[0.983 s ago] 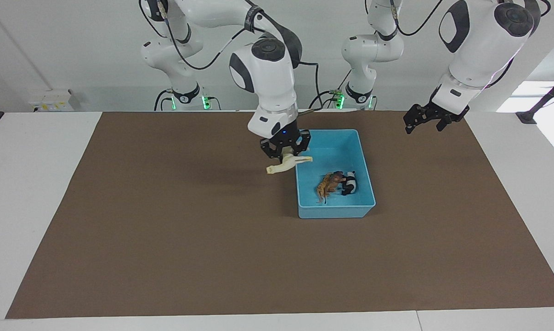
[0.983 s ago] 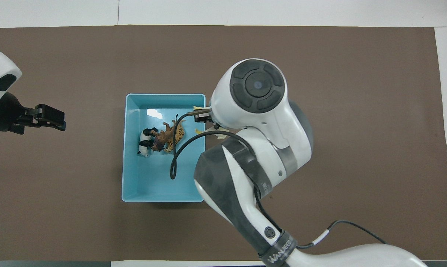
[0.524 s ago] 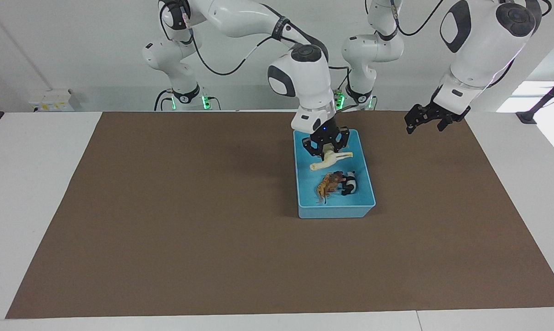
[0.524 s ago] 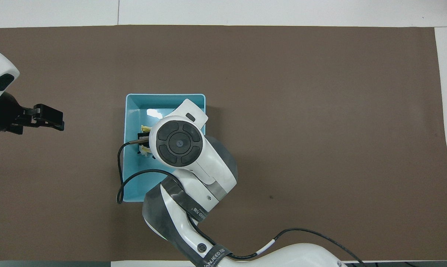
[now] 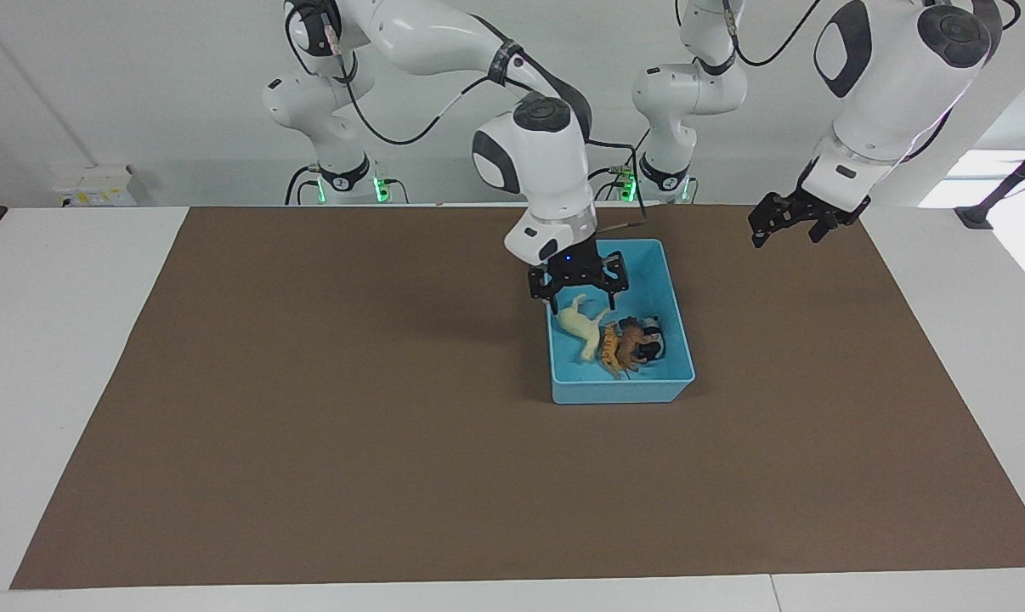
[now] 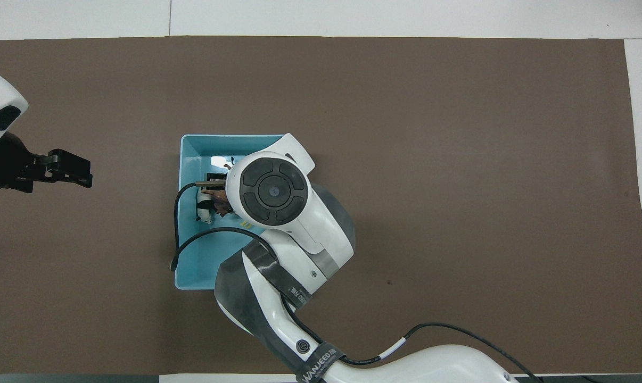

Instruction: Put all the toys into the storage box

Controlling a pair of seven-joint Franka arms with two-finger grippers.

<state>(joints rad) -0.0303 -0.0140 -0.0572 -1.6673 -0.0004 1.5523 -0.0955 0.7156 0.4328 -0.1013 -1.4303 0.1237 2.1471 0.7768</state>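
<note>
The light blue storage box [image 5: 619,391] stands on the brown mat. All four toys lie in it: the cream llama [image 5: 584,328] on its side, and packed beside it the tiger [image 5: 608,350], the lion [image 5: 629,334] and the panda [image 5: 652,337]. My right gripper [image 5: 577,296] hangs open and empty just above the llama, over the box. In the overhead view the right arm hides most of the box [image 6: 193,260]; only the panda [image 6: 204,210] and part of the lion [image 6: 220,199] show. My left gripper [image 5: 789,223] waits in the air over the mat's edge at the left arm's end.
The brown mat [image 5: 351,408] covers most of the white table [image 5: 62,340]. The right arm's wrist and elbow [image 6: 270,191] hang over the box. The left gripper [image 6: 68,170] is off to the side of the box.
My right gripper carried the llama from beside the box to over it, then opened. The llama now lies in the box against the tiger. The left arm has not moved.
</note>
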